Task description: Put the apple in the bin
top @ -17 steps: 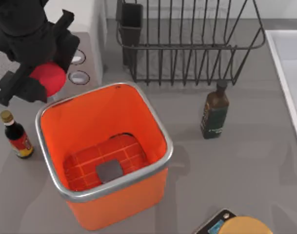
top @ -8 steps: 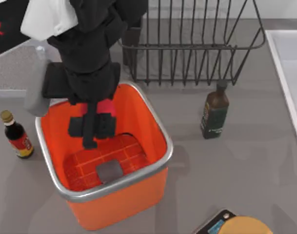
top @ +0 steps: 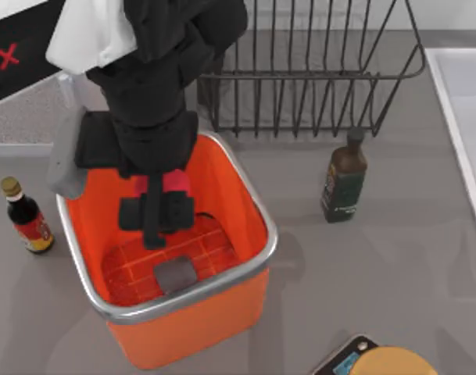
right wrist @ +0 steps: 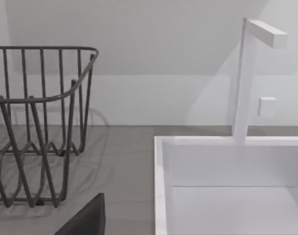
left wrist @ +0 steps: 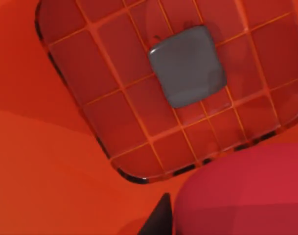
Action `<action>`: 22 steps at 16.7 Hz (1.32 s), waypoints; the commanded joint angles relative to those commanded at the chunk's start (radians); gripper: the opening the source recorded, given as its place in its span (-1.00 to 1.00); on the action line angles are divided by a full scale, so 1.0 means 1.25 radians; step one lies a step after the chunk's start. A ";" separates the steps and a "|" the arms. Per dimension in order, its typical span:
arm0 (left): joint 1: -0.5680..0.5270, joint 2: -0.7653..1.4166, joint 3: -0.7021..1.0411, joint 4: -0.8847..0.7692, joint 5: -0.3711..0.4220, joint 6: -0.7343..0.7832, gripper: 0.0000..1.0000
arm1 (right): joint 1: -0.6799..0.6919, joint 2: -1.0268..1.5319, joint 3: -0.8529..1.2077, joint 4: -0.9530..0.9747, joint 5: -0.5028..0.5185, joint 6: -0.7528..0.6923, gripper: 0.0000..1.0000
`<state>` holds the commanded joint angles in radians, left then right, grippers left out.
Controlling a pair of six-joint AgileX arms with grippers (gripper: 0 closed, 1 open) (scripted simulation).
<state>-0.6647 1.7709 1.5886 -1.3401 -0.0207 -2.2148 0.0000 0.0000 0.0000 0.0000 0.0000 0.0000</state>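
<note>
My left gripper hangs inside the opening of the orange bin, above its back half, shut on the red apple. The arm's black body covers the bin's back left corner. In the left wrist view the apple sits close to the lens beside a black fingertip, and below it lies the bin's gridded floor with the grey patch. The right arm is parked off to the right by the sink, and a dark part of its gripper shows in the right wrist view.
A wire dish rack stands behind the bin. A dark green bottle is to the bin's right, and a small sauce bottle to its left. A yellow-orange round thing lies front right. The white sink is at the far right.
The left gripper carried the apple from behind the bin's left corner rightward over the bin, then sank a little lower into its opening.
</note>
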 joint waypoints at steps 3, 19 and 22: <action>0.002 0.002 -0.045 0.046 -0.001 0.006 -1.00 | 0.000 0.000 0.000 0.000 0.000 0.000 1.00; 0.005 0.022 -0.197 0.215 0.001 0.007 -0.25 | 0.000 0.000 0.000 0.000 0.000 0.000 1.00; 0.005 0.022 -0.197 0.215 0.001 0.007 0.21 | 0.000 0.000 0.000 0.000 0.000 0.000 1.00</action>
<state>-0.6581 1.7979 1.3418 -1.0712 -0.0195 -2.2063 0.0000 0.0000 0.0000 0.0000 0.0000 0.0000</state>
